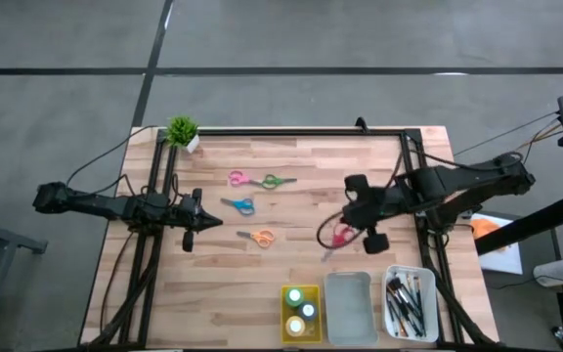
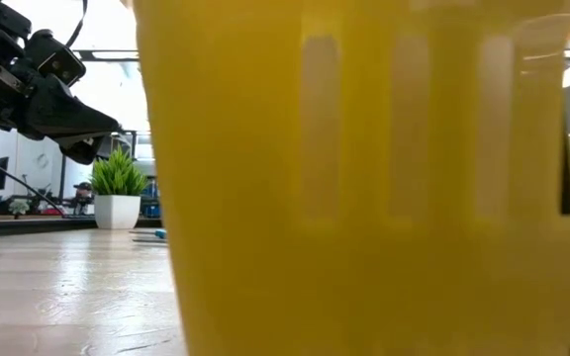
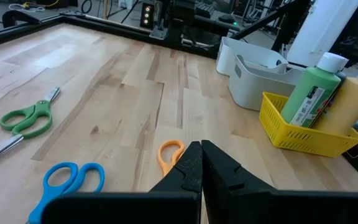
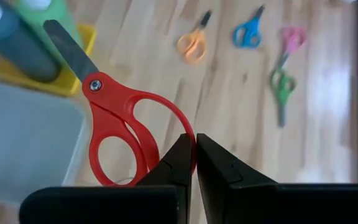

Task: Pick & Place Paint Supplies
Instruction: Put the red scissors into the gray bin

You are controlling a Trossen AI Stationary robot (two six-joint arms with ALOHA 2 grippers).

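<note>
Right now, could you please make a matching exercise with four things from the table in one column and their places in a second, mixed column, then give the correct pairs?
Things:
1. red-handled metal scissors
2. orange-handled scissors
3. green plastic paint bottle
4. thin long brushes

Places:
A. standing in the yellow slotted tray
B. lying in the white tray
C. gripped by one handle loop in the shut right pincer
D. lying on the bare wooden table, near the shut left pincer

Pairs: 1-C, 2-D, 3-A, 4-B
</note>
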